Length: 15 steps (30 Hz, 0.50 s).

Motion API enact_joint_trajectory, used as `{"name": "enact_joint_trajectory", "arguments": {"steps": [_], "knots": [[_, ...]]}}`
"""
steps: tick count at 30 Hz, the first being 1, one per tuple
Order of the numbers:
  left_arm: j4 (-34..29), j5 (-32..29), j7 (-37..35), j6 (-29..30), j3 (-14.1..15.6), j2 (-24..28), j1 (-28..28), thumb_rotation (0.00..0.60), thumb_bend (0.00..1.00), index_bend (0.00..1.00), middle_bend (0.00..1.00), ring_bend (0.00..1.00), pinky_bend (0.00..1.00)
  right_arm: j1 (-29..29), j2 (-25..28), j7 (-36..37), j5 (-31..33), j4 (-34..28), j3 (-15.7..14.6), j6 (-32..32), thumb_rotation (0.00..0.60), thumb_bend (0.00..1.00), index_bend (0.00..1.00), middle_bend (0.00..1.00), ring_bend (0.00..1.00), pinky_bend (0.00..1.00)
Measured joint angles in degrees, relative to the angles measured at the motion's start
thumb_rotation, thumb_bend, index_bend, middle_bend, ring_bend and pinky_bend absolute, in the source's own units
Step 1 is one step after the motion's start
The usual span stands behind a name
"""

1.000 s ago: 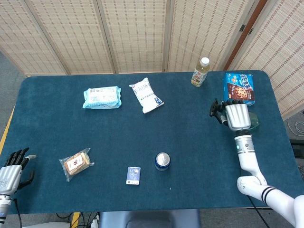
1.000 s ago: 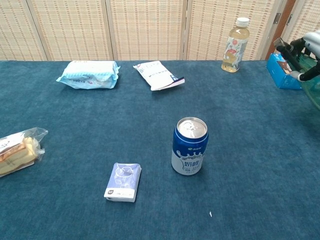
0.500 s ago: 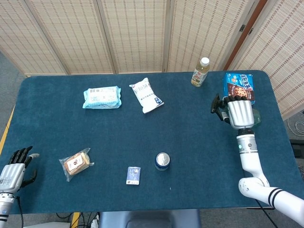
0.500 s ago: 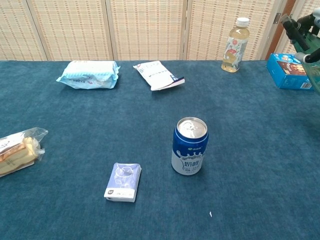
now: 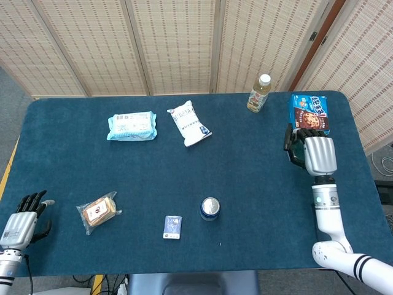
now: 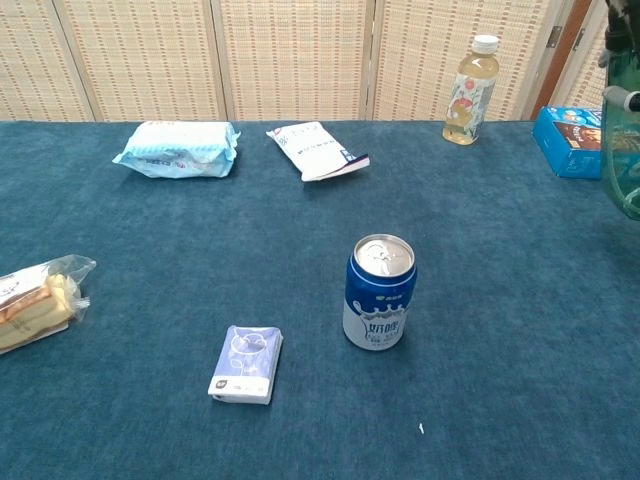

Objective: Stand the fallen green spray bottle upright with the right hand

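The green spray bottle (image 6: 624,150) shows as a translucent green body at the far right edge of the chest view, standing about upright. My right hand (image 5: 314,153) grips it near the table's right edge, just in front of the blue box. In the head view the hand covers the bottle, and whether its base touches the table cannot be seen. In the chest view dark fingers and a whitish part of the hand show at the top right. My left hand (image 5: 26,213) hangs at the table's front left corner, fingers apart, holding nothing.
A blue snack box (image 5: 309,112) lies right behind the right hand, with a drink bottle (image 5: 260,92) to its left. A can (image 5: 210,208) and a small blue pack (image 5: 173,227) stand at the front middle. A wipes pack (image 5: 131,126), white pouch (image 5: 190,123) and snack bag (image 5: 98,211) lie further left.
My right hand has moved to the right and lifted, turning the green bottle from tilted toward upright. The left hand has drifted slightly along the front left corner.
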Motion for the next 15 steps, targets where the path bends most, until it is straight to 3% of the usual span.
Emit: {"name": "enact_joint_trajectory", "arguments": {"steps": [15], "knots": [[1.4, -0.6, 0.4, -1.3, 0.3, -1.1, 0.0, 0.600, 0.50, 0.22, 0.07, 0.00, 0.00, -3.9, -2.2, 22.6, -2.8, 5.2, 0.0, 3.0, 0.600, 0.27, 0.44, 0.53, 0.40, 0.42]]}}
